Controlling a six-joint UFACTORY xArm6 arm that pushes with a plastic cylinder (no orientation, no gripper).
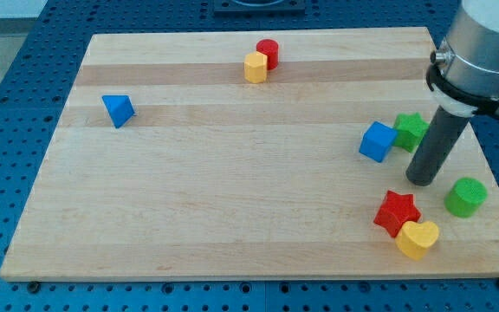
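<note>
My tip (421, 179) rests on the board at the view's right, just below the green star (411, 130) and to the right of the blue cube (377, 141). It touches no block that I can make out; the red star and green cylinder are nearest. The green cylinder (465, 197) stands to the tip's lower right. Below the tip lies the red star (397, 212), with the yellow heart (417, 238) pressed against its lower right side.
A red cylinder (268, 53) and a yellow hexagonal block (255, 67) touch each other near the view's top centre. A blue triangular block (118, 110) sits alone at the upper left. The wooden board (232, 191) lies on a blue perforated table.
</note>
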